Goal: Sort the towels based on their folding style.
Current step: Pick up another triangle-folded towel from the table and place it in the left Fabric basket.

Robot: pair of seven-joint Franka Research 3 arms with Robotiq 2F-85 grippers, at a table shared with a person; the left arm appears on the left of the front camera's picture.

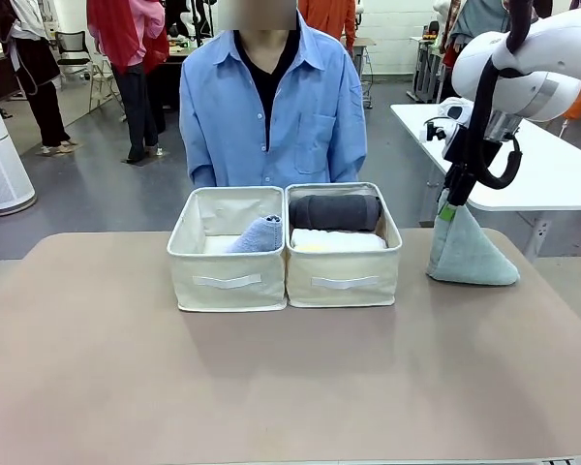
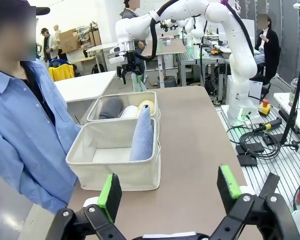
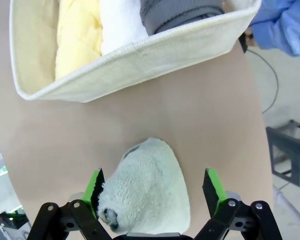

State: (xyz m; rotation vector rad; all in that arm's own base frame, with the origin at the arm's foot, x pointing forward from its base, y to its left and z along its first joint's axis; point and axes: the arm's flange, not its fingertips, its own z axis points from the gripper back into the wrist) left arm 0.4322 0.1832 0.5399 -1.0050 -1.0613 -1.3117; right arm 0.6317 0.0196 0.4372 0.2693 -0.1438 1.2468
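A pale teal cone-folded towel point(image 1: 465, 252) stands on the table right of the bins. My right gripper point(image 1: 448, 208) is open over its tip. In the right wrist view the teal cone point(image 3: 150, 192) sits between the spread pads point(image 3: 94, 186) of the right gripper point(image 3: 153, 186), nearer the left pad. A periwinkle-blue cone point(image 1: 257, 235) leans in the left bin point(image 1: 228, 281). The right bin point(image 1: 344, 281) holds a dark grey roll point(image 1: 334, 211), a white roll point(image 1: 339, 239) and a yellow roll point(image 2: 146, 106). My left gripper point(image 2: 169, 187) is open and holds nothing, hanging off the table's left end.
A person in a blue shirt point(image 1: 271, 107) stands close behind the bins at the far edge. The tan table point(image 1: 271, 387) is bare in front of the bins. A white table point(image 1: 552, 165) stands beyond the right arm.
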